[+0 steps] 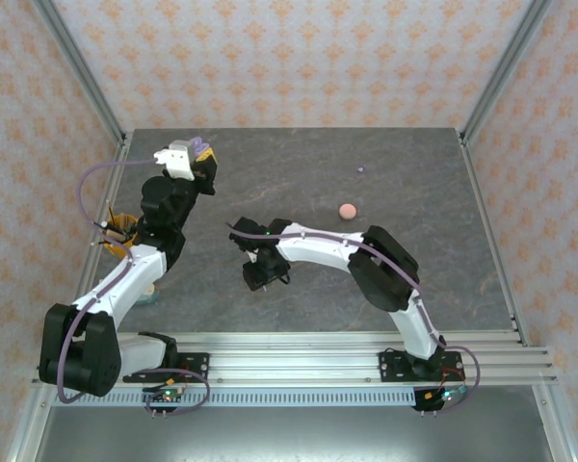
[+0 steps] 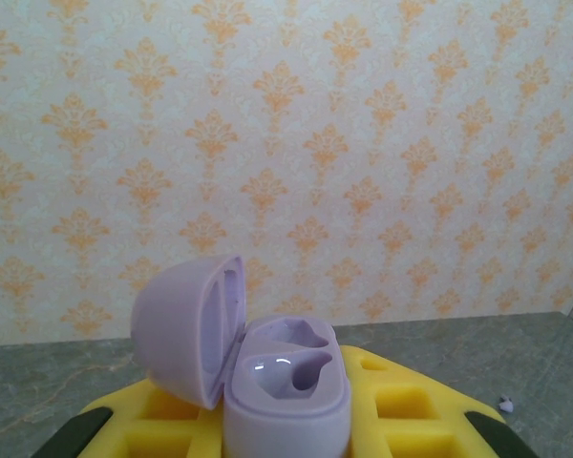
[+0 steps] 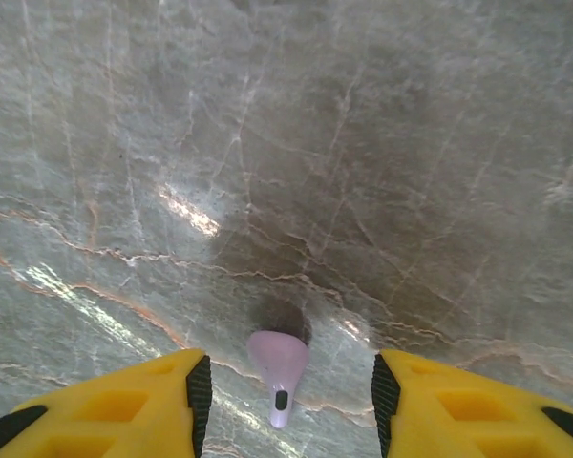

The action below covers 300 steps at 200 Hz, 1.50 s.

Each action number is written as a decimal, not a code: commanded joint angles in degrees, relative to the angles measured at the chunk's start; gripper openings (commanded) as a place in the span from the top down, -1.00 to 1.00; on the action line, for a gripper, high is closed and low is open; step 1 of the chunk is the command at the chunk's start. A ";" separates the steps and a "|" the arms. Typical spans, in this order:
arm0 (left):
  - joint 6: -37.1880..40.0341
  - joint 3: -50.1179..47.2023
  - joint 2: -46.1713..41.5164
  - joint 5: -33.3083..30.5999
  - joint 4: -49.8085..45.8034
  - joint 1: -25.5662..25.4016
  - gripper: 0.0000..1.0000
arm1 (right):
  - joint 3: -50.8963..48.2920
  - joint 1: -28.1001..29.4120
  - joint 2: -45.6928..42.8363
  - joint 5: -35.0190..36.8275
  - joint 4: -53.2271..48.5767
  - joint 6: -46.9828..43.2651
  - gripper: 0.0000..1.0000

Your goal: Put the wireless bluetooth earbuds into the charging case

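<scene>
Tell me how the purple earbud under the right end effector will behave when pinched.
The purple earbud looks tiny, so probably very light; a nudge may skid it across the glossy stone tabletop. Its rounded head and thin stem suggest it could pivot or squirt out unless pinched squarely. It looks like smooth hard plastic, likely stiff.

Purple earbud [image 3: 279, 367] lies flat (purple case [image 2: 286, 405] stands open).

I am operating inside a lab-type robot test cell. Indicators: aluminium profile posts [image 1: 81, 67] in the upper corners, damask-patterned wall panels [image 1: 289, 58] on three sides, grey stone-look tabletop [image 1: 414, 173], and slotted mounting rails [image 1: 299, 371] along the bottom.
</scene>
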 commanded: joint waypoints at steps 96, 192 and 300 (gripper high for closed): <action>-1.89 -1.39 -1.50 -0.25 1.52 2.12 1.00 | 5.18 3.27 5.71 11.55 -6.92 1.20 0.13; -2.01 -1.51 -1.06 0.41 1.70 2.20 1.00 | 5.84 3.18 7.90 10.30 -6.60 2.39 0.31; -3.30 -0.82 0.07 2.95 1.81 2.21 1.00 | -3.74 -1.26 0.38 8.49 -1.10 5.91 0.71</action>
